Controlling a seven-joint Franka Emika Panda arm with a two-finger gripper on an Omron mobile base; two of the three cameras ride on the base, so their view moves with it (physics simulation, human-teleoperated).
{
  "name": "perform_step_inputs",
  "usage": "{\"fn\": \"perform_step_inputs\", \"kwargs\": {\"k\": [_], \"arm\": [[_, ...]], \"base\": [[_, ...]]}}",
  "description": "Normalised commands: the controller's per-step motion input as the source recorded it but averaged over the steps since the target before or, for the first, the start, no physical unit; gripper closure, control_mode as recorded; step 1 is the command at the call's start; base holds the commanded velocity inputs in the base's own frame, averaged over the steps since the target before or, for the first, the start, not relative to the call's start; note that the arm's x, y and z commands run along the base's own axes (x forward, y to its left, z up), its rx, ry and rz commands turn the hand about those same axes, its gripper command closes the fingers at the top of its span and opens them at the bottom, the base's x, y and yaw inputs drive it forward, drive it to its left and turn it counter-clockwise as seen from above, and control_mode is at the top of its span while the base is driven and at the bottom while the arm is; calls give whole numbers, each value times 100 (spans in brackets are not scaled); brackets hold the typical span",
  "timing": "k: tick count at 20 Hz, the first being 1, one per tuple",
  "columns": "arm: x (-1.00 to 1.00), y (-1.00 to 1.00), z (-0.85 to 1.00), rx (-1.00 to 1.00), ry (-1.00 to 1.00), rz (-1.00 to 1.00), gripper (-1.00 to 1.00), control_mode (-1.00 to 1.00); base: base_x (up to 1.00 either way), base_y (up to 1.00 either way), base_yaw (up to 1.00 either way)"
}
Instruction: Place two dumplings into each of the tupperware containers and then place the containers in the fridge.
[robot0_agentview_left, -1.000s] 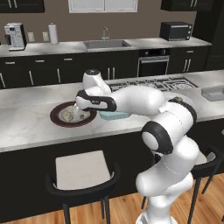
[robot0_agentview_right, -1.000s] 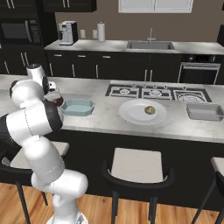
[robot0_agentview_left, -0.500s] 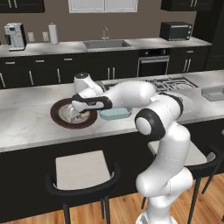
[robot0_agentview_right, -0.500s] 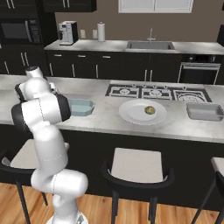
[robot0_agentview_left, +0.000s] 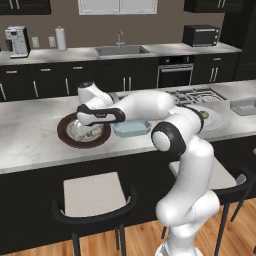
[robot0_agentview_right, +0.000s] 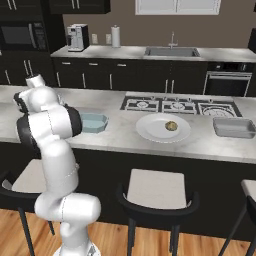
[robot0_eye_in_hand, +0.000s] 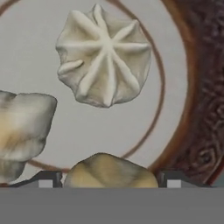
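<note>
Over the dark-brown-rimmed plate (robot0_agentview_left: 65, 138) near the counter's (robot0_agentview_left: 30, 140) front edge, fingers (robot0_eye_in_hand: 43, 179) open astride a dumpling (robot0_eye_in_hand: 109, 173), pick step underway; next likely close, lift, carry to light blue tupperware (robot0_agentview_left: 131, 128) just beside.

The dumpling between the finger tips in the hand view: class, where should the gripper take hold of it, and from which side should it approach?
Grip the tan dumpling across its rounded body, coming straight down from above onto the brown-rimmed plate. It lies flat on the plate, so only its upper sides are reachable. The gripper already has one finger tip on each side of it. Keep clear of the pleated white dumpling beyond.
</note>
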Motion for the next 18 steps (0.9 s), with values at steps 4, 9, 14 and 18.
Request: {"fn": "perform_step_inputs", "kwargs": {"k": [4, 9, 14, 18], "arm": [[-1, 0, -42, -6, 18, -11, 100, -100], [-27, 0, 29, -1, -7, -13, 100, -100], [-63, -11, 71, 0, -21, -22, 100, -100], [-74, -90, 28, 0, -24, -21, 100, -100]], "base": [[0, 0, 0], [0, 0, 0], [0, 0, 0], [0, 0, 0]]}}
